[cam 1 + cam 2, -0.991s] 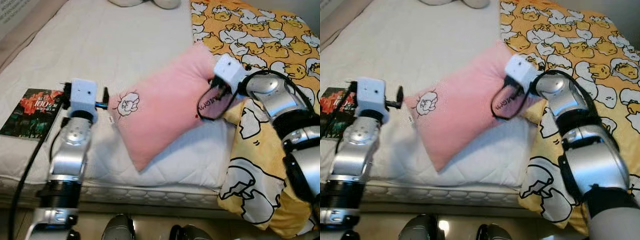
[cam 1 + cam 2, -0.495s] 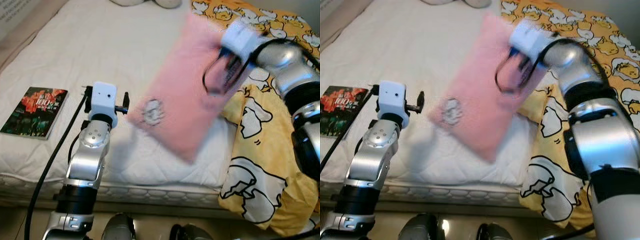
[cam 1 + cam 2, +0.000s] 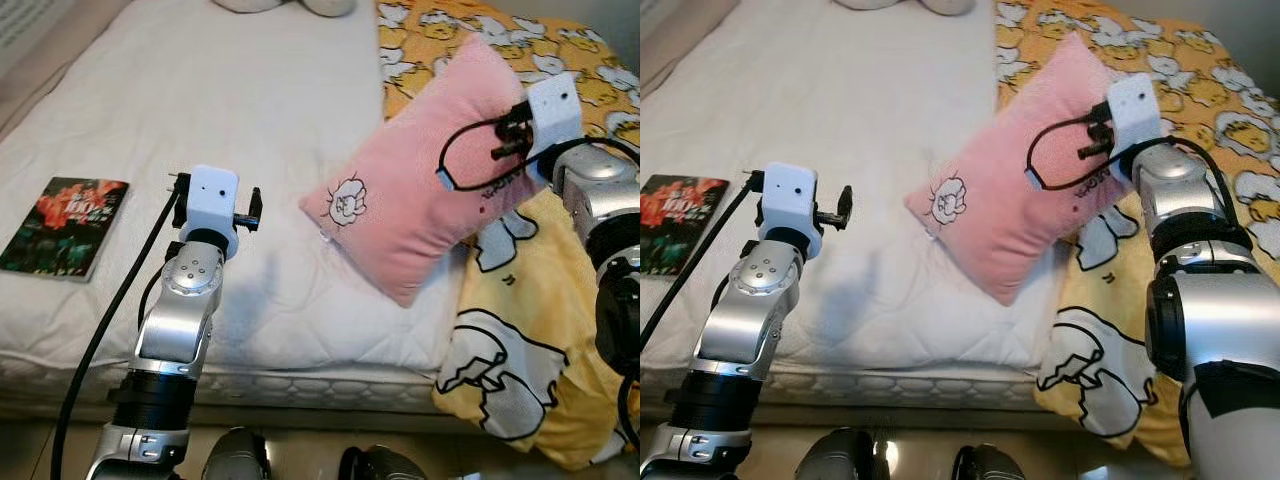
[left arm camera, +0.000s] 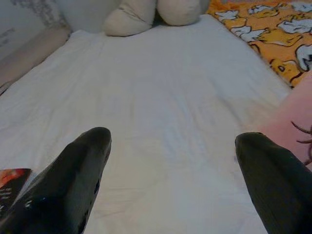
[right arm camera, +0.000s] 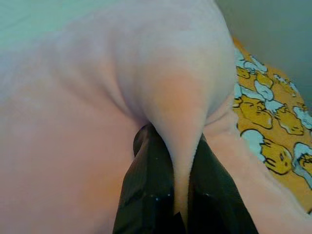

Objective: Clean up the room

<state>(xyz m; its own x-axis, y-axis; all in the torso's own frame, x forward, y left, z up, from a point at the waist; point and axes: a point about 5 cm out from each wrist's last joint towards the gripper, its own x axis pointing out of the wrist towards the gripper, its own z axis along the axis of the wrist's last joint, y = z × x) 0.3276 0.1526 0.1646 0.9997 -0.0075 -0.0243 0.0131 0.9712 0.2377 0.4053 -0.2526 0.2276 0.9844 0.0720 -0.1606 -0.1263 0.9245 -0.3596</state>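
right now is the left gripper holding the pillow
No, the left gripper is open over bare white bedding; the right gripper pinches the pink pillow.

pillow (image 3: 420, 205): pink | blanket (image 3: 520, 330): yellow, cartoon-print | sheet (image 3: 200, 110): white

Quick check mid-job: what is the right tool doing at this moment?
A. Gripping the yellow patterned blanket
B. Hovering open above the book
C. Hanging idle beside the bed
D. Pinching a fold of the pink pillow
D. In the right wrist view the right tool has its two black fingers closed on a fold of the soft pink rectangular pillow, which the head view shows held over the white mattress.
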